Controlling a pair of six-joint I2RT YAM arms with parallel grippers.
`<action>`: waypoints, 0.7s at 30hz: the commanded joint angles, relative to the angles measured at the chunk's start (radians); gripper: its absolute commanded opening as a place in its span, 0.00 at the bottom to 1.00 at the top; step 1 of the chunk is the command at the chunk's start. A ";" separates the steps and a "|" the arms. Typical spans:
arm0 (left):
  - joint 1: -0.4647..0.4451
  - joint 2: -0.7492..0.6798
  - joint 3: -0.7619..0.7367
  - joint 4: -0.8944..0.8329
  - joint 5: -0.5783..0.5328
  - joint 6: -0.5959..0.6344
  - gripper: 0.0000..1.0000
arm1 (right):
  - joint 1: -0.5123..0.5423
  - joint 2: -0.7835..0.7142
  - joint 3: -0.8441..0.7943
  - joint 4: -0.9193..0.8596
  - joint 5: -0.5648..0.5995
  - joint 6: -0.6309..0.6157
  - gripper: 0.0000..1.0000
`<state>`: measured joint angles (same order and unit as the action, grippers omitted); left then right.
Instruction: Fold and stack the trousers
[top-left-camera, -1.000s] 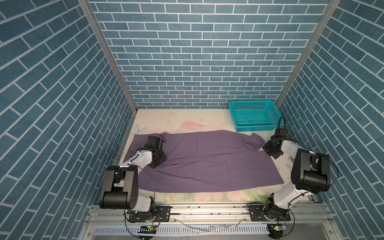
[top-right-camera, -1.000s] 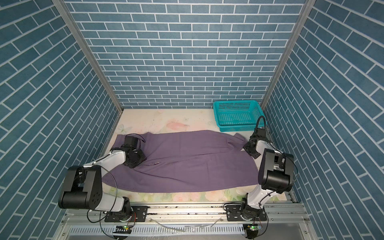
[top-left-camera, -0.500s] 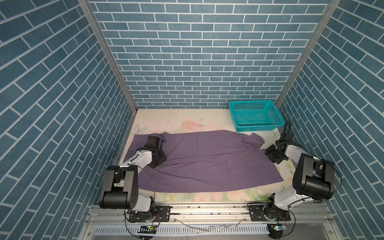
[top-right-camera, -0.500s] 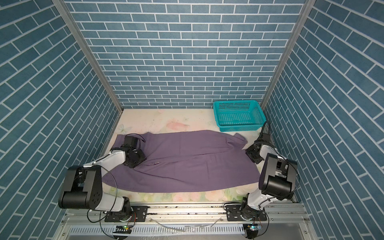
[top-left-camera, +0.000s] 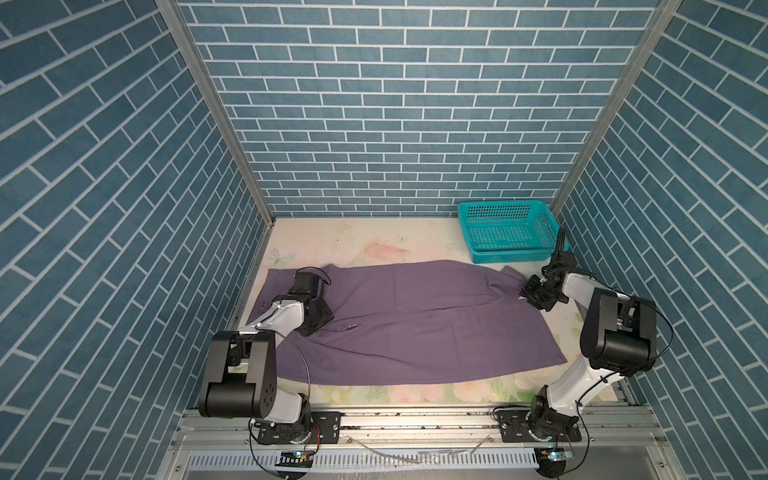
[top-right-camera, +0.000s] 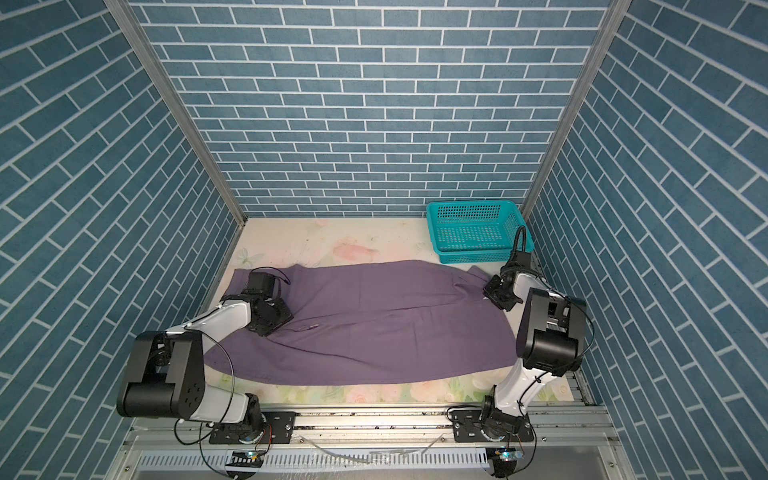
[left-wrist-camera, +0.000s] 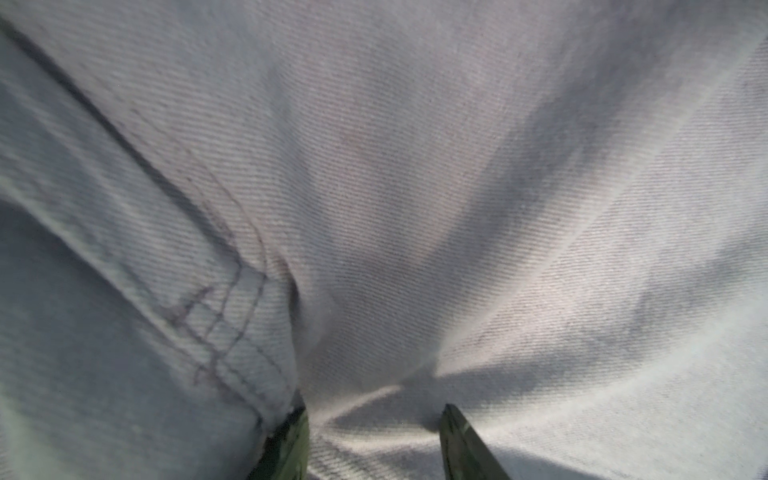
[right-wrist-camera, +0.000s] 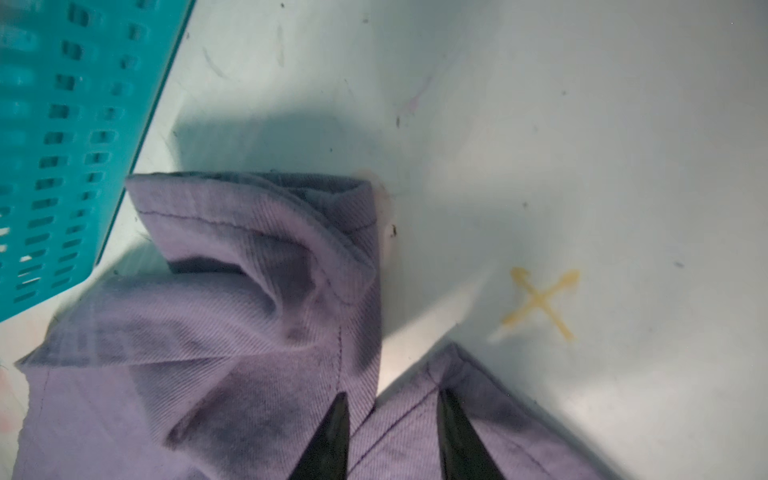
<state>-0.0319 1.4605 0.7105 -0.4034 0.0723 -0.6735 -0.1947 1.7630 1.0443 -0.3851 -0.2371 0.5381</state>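
In both top views we see the trousers (top-left-camera: 415, 324) spread flat on the table (top-left-camera: 365, 243), just in front of the teal basket (top-left-camera: 505, 257). Only the wrist views show fingers. The left gripper (left-wrist-camera: 374, 436) stands spread on cloth far from the basket. The right gripper (right-wrist-camera: 392, 432) stands spread over the crumpled hem (right-wrist-camera: 257, 249) beside the basket, near a yellow cross (right-wrist-camera: 540, 303).

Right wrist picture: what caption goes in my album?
Open right gripper over crumpled purple trousers, teal basket beside.
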 joint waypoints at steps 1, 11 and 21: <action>0.009 0.055 -0.026 -0.074 0.001 -0.001 0.53 | 0.007 0.069 0.078 -0.043 0.004 -0.070 0.36; 0.009 0.048 -0.032 -0.078 -0.003 -0.001 0.53 | 0.085 0.183 0.142 -0.057 0.056 -0.069 0.18; 0.009 0.039 -0.032 -0.083 -0.001 0.005 0.53 | 0.039 0.042 -0.027 -0.095 0.279 0.096 0.00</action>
<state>-0.0311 1.4681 0.7185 -0.4095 0.0719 -0.6731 -0.1093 1.8450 1.1145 -0.3767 -0.0719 0.5449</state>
